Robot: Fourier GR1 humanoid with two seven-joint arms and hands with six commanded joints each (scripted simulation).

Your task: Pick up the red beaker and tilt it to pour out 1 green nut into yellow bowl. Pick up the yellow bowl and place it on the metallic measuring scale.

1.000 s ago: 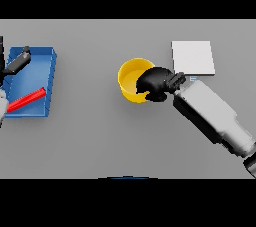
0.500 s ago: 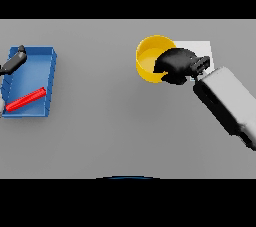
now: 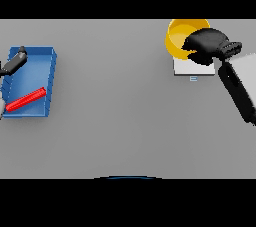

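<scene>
**Bowl held over scale**

R hand (image 3: 206,45) curled round rim of yellow bowl (image 3: 181,36), pinching its right side; bowl sits at far edge of scale (image 3: 192,67), overlapping it, can't tell if resting or lifted. L hand (image 3: 14,62) over blue tray (image 3: 31,78), far left of scale, fingers unclear. Red beaker (image 3: 26,99) lies in tray. Count on table (image 3: 115,111): 1 bowl, 1 scale, 1 tray, 1 beaker.

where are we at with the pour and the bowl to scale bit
Red beaker lies in the blue tray, so pouring looks finished, though no nut is visible. Right hand grips the yellow bowl, which overlaps the far edge of the scale. Left: set it down, release. Left hand is by the tray.
</scene>
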